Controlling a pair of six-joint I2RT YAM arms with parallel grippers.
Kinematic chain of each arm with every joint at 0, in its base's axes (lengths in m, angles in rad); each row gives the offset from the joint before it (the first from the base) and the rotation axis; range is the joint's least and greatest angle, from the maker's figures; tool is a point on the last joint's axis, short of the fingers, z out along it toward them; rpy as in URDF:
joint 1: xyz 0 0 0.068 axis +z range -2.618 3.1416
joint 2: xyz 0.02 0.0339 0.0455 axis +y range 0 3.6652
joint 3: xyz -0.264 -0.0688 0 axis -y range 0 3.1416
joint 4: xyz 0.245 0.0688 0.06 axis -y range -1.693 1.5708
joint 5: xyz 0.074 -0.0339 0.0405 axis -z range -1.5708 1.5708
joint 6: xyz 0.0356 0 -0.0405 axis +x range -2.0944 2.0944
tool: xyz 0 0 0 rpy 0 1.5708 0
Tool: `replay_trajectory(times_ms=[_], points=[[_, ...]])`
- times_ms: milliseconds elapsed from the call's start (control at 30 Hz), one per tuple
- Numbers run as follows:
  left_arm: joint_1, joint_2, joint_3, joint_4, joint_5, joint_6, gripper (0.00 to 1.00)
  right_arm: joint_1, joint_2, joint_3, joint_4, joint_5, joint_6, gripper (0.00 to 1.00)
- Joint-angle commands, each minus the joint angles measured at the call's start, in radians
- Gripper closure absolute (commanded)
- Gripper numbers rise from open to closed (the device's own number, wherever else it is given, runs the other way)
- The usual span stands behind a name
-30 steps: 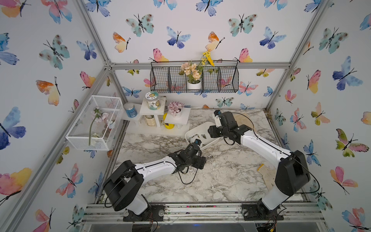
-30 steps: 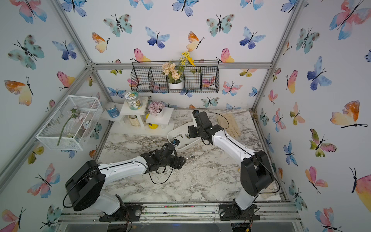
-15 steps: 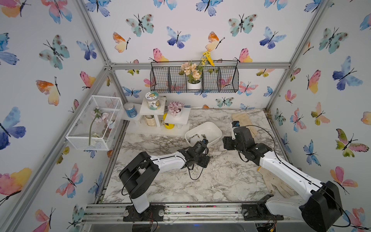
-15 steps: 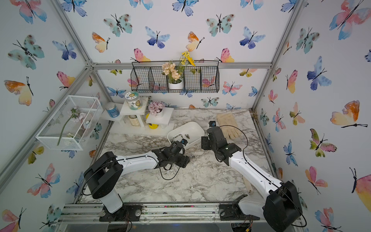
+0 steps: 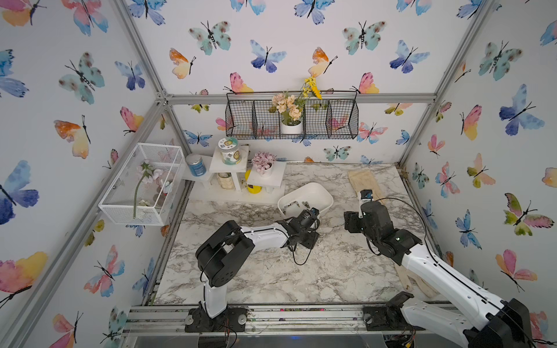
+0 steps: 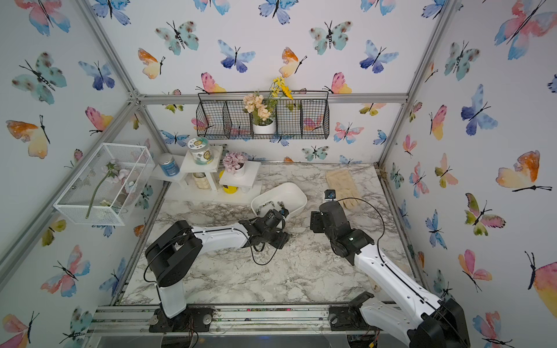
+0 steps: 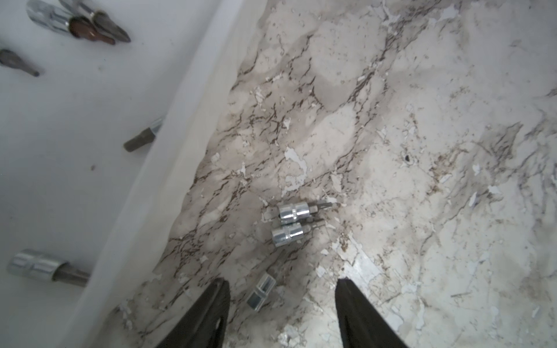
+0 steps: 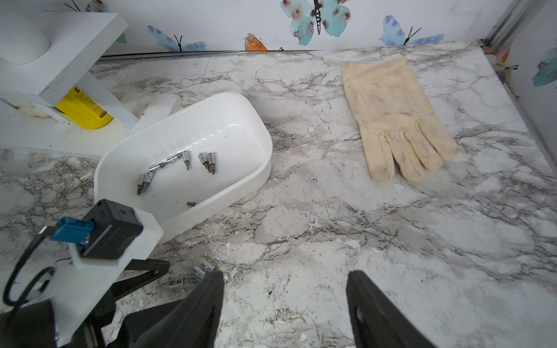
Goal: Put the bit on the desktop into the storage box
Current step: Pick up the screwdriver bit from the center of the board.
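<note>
Three small chrome bits lie on the marble desktop (image 7: 422, 120) just outside the storage box (image 7: 180, 135). Two rest side by side (image 7: 294, 212), and a third bit (image 7: 261, 291) lies between the fingertips of my left gripper (image 7: 281, 289), which is open and low over it. The white storage box (image 8: 241, 120) holds several bits (image 8: 208, 161). The right wrist view shows the same loose bits (image 8: 203, 268) beside the left gripper's fingers (image 8: 144, 268). My right gripper (image 8: 284, 280) is open and empty over bare marble, right of the box (image 5: 319, 192).
A cream glove (image 8: 398, 120) lies flat at the back right, and another object lies under the right arm (image 5: 419, 286). A white stepped shelf (image 5: 241, 168) with jars and a yellow can (image 8: 84, 111) stands at the back, left of the box. A wire cage (image 5: 144, 183) hangs on the left wall.
My right arm has drawn back from over the box to the marble on its right. My left gripper has moved right, toward the box's near edge, and down over the loose bits.
</note>
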Motion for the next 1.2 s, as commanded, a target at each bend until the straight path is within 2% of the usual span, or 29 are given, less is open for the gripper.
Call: replay_trajectory(times_ms=[0,367,667,900,1167], points=[[-0.006,0.026,0.019,-0.031,-0.005,0.025,0.42,-0.004,-0.002,-0.011,-0.015,0.037,0.013,0.3],[-0.006,0.076,0.047,-0.047,-0.024,0.04,0.5,-0.004,-0.013,-0.021,-0.026,0.042,0.021,0.3],[-0.013,0.07,0.04,-0.074,-0.053,0.04,0.63,-0.004,-0.008,-0.023,-0.024,0.042,0.027,0.3],[-0.016,0.066,0.02,-0.086,-0.07,0.031,0.77,-0.004,-0.004,-0.024,-0.024,0.037,0.032,0.3],[-0.016,0.06,0.024,-0.096,-0.08,0.029,0.87,-0.004,-0.008,-0.027,-0.023,0.036,0.035,0.3]])
